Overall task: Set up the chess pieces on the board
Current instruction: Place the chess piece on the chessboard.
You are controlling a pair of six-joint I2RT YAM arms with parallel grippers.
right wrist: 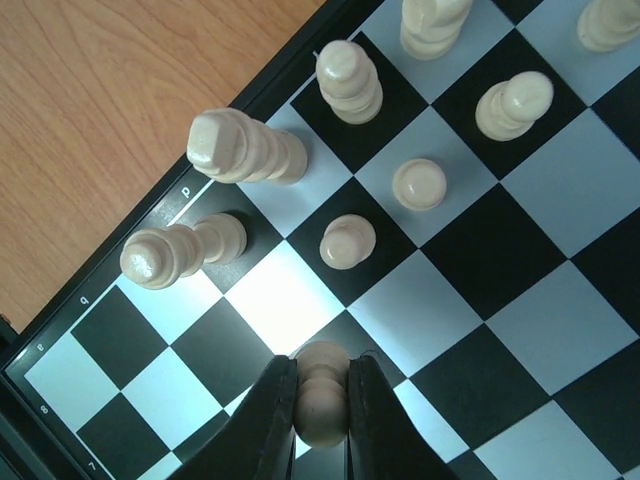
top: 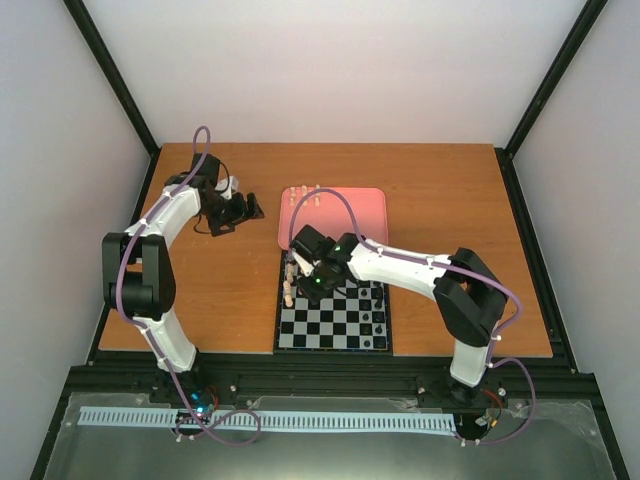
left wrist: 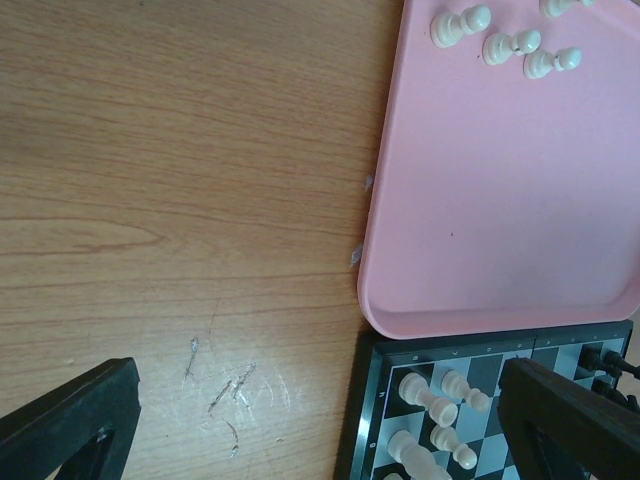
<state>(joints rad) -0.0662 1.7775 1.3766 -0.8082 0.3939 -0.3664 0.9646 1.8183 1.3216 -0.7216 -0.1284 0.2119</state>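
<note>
Right tool (right wrist: 322, 400): clamped on one pale piece (right wrist: 323, 362) over the board (right wrist: 60, 335); only its wrist view shows this.
Chess pieces (right wrist: 345, 242): several stand on squares near that board corner.
Left tool (left wrist: 318, 400): fingers wide apart, nothing between, over the bench (left wrist: 150, 200).
Pink tray (left wrist: 480, 220): against the board's far edge; left wrist view shows four more chess pieces at its far end.
</note>
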